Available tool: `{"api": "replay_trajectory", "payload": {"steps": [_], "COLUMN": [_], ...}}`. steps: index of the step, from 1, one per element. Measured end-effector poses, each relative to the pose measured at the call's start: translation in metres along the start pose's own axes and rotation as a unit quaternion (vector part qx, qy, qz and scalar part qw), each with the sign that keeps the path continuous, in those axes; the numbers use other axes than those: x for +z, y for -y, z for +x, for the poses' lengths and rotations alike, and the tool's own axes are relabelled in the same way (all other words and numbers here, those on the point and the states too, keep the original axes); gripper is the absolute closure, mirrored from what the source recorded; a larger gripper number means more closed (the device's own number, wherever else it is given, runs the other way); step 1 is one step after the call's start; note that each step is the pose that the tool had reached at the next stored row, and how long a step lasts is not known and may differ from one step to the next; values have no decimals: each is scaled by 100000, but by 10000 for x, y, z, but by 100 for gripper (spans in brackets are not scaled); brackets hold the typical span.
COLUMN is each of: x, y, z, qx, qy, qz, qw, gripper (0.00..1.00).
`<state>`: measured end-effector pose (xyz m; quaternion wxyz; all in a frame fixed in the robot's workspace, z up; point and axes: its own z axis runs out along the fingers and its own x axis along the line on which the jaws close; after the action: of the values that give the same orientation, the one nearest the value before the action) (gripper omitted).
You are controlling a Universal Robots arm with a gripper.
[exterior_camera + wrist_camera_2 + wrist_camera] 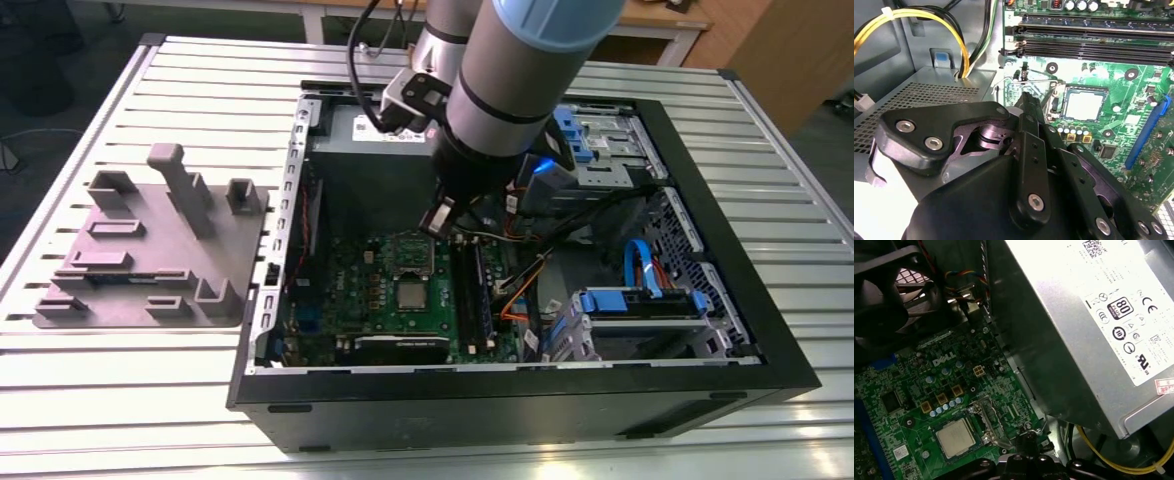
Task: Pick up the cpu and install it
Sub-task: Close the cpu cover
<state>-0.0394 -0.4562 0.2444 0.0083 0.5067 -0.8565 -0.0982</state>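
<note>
Placement looks finished, since the cpu (955,436) lies flat and square in its socket on the green motherboard (909,385) inside the open case (534,400), which would explain why the gripper (1026,100), closed on nothing, hangs just beside that socket.

The cpu (411,293) has a silvery-grey top and sits on the green motherboard (350,290), inside a black case (534,405) on the pale, ribbed metal table (120,400). At the exterior view's left is a plain grey fixture (147,260), and at its right are blue drive brackets (638,301). In the second wrist view, yellow and black wires (929,17) run above grey perforated metal (929,95).
</note>
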Motion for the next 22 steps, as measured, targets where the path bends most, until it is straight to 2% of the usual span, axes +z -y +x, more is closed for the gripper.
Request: {"api": "replay_trajectory", "payload": {"steps": [12, 22], "x": [-3, -11], "y": [7, 33], "z": [13, 61], "qx": [-2, -2], "qy": [0, 0], "qz": [0, 0], "qw": [100000, 100000], "gripper": [90, 90]}}
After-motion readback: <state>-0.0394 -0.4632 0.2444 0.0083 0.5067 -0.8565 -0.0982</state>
